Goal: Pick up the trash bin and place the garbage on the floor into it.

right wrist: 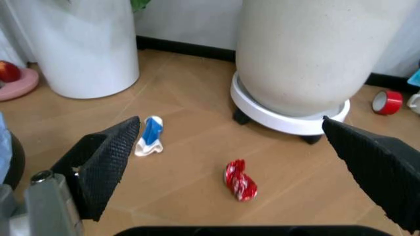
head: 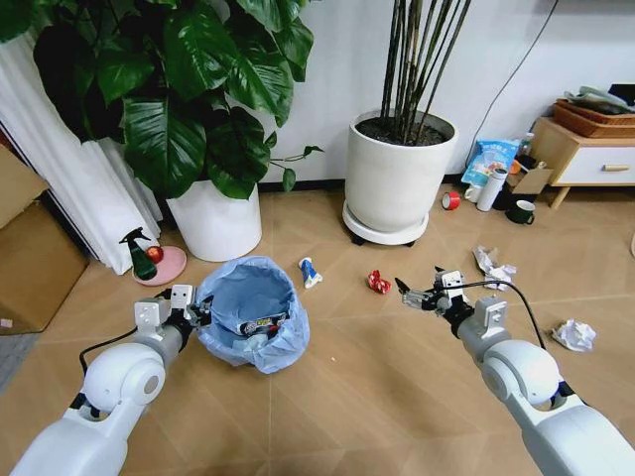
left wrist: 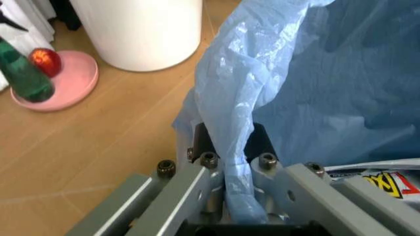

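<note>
The left gripper (left wrist: pixel 226 152) is clamping the bag-lined rim of the trash bin (head: pixel 248 312), which is sitting at the robot's left with some litter already inside. The right gripper (right wrist: pixel 229 157) is hovering with jaws spread wide above the red wrapper (right wrist: pixel 239 180), beside the blue-white wrapper (right wrist: pixel 151 135). Risk, I'd say: that thin plastic slipping, tipping the bin

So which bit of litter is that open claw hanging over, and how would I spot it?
Find the big white pot holding the bare stems. On the floor just in front of it lies a crushed red wrapper, near the right gripper. It is the red scrap; the wrapper to its left is blue and white.
</note>
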Available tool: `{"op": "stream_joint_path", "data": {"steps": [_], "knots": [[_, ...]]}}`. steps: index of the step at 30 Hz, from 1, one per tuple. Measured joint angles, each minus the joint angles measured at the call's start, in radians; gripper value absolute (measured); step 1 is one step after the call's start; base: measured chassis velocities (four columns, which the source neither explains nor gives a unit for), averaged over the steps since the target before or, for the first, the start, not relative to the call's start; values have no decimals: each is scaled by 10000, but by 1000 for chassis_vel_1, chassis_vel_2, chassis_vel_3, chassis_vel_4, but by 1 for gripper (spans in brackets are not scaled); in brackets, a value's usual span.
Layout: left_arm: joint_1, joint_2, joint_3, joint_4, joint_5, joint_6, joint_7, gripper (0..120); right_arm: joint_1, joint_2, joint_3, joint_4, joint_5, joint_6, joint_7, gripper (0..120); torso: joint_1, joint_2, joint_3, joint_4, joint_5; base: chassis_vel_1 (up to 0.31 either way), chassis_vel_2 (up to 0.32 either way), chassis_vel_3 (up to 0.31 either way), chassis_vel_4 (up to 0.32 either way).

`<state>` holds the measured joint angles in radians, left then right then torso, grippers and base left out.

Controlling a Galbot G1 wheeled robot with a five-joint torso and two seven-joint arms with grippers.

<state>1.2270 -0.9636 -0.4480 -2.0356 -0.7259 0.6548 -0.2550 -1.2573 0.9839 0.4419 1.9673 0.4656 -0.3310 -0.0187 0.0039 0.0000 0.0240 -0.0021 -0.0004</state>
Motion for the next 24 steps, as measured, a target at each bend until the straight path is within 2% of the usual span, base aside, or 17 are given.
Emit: {"op": "stream_joint_path", "data": {"steps": [4, 8, 9, 12, 14, 18, 24], "knots": [[26, 3, 10, 0, 5, -1, 0, 0, -36, 21, -4, -6, -27, 28, -15, 100, 0, 0, 1, -3, -8, -197, 169, 197, -182], [42, 5, 11, -2, 28, -3, 0, 0, -79, 23, -5, -7, -40, 41, -29, 100, 0, 0, 0, -1, 0, -189, 159, 171, -172], [50, 5, 12, -2, 30, -3, 1, 0, -96, 24, -4, -7, -42, 43, -29, 100, 0, 0, 0, -3, -10, -188, 187, 172, -174], [60, 7, 12, -12, 35, -4, 1, 0, -135, 28, -5, -4, -42, 48, -36, 100, 0, 0, 0, 1, 4, -148, 173, 164, -176], [60, 15, 12, -21, 36, -8, 3, 0, -151, 28, -5, 0, -43, 50, -41, 100, 1, 0, 1, -1, -10, -136, 102, 137, -113], [58, 30, 8, -43, 35, -12, 5, 0, -152, 19, -6, -1, -43, 45, -79, 100, 1, 0, 1, -1, -3, -109, 34, 110, -59], [94, 30, -1, -82, 33, -23, 12, 0, -158, 17, -5, -31, -60, 35, -151, 100, -1, 0, -1, 0, -8, -86, -100, 90, 100]]}}
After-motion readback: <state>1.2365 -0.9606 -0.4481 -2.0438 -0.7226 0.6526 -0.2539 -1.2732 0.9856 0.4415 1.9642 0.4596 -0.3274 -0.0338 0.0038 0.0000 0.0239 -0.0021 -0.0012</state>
